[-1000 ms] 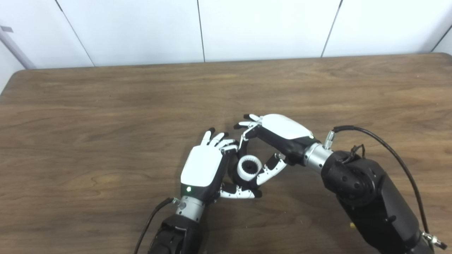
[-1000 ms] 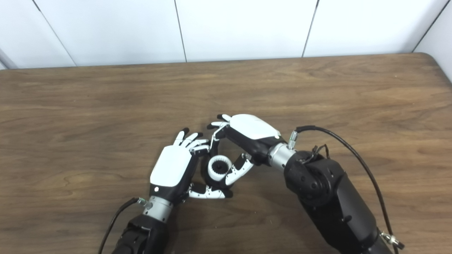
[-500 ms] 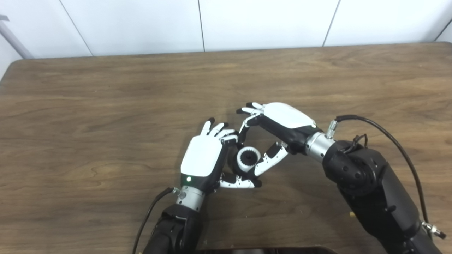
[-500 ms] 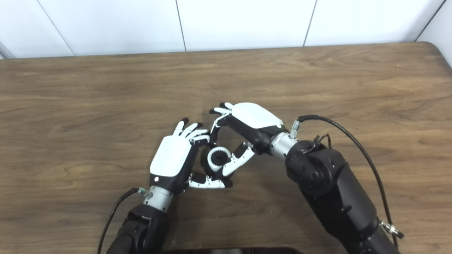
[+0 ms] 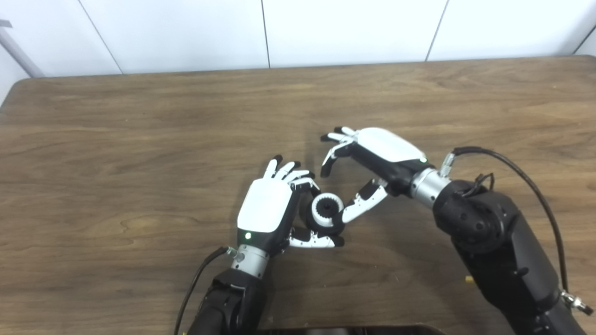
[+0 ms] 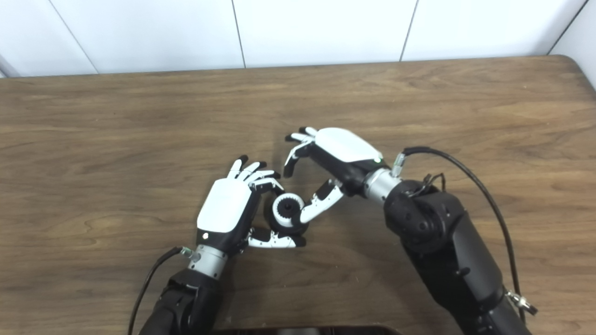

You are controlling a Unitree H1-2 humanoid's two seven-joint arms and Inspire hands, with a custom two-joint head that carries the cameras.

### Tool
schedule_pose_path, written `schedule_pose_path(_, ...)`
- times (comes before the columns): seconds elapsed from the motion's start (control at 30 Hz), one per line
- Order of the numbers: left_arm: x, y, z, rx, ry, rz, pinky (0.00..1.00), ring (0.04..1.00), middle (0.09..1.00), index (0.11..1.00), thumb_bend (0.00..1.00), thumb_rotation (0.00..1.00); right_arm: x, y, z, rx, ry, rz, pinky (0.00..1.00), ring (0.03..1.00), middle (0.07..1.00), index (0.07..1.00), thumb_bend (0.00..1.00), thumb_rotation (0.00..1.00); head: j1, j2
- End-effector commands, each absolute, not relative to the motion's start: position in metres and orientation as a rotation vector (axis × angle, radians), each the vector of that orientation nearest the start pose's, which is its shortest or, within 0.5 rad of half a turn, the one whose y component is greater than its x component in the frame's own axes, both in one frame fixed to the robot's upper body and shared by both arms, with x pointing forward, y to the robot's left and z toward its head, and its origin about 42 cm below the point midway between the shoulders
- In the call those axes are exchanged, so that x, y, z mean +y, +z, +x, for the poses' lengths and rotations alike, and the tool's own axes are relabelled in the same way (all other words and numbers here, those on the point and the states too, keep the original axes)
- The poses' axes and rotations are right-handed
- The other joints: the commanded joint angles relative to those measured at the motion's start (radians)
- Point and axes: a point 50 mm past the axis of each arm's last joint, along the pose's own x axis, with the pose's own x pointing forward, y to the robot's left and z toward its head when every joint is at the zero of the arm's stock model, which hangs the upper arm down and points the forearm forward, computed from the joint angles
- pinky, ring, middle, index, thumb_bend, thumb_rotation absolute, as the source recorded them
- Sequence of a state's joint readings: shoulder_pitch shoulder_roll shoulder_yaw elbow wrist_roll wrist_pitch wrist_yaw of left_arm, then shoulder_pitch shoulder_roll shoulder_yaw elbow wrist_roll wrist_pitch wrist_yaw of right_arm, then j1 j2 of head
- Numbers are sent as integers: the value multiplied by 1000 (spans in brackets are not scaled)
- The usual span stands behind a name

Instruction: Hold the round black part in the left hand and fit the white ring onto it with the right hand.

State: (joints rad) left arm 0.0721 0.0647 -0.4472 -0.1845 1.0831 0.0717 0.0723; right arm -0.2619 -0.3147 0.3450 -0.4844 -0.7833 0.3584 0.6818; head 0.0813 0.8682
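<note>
Here is the left hand (image 5: 267, 214), low over the brown wooden surface (image 5: 139, 139) near its front middle, white back turned up, and it is grasping the round black part (image 5: 311, 222): its thumb (image 5: 316, 241) runs along the near side of the part while its fingers (image 5: 298, 179) curl over the far side. The part sits right at the surface, though whether it touches the wood cannot be told. On top of it sits the white ring (image 5: 326, 210), its toothed dark centre facing up, black showing around its lower edge. Now the right hand (image 6: 342, 151), coming in from the right with its wrist angled toward the middle: it is released, holding nothing, its fingers (image 6: 294, 153) spread and hooked downward, hanging beyond the ring and apart from it. Its thumb (image 6: 321, 202) stretches out toward the ring, the tip lying just beside the ring's right side; contact there cannot be made out. Both hands are close together, the ring between them. A black cable (image 5: 512, 174) loops off the right wrist over the forearm, and another (image 5: 200, 284) trails from the left wrist. Behind the surface stands a white panelled wall (image 5: 326, 32).
</note>
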Motion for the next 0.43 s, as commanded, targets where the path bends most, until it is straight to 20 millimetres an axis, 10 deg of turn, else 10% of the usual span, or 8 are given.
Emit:
schedule_pose_path(0.0,119,130,241,-326,-209,1077,1000,895,777,483,524,53,-184,263,308,-217,525,-1126,1000,1000,939,640,1000,334,0,0)
schedule_pose_path(0.4,127,128,243,-322,-194,1078,1000,883,765,483,525,55,-223,288,321,-215,384,-1109,1000,997,917,652,990,440,-7,-10)
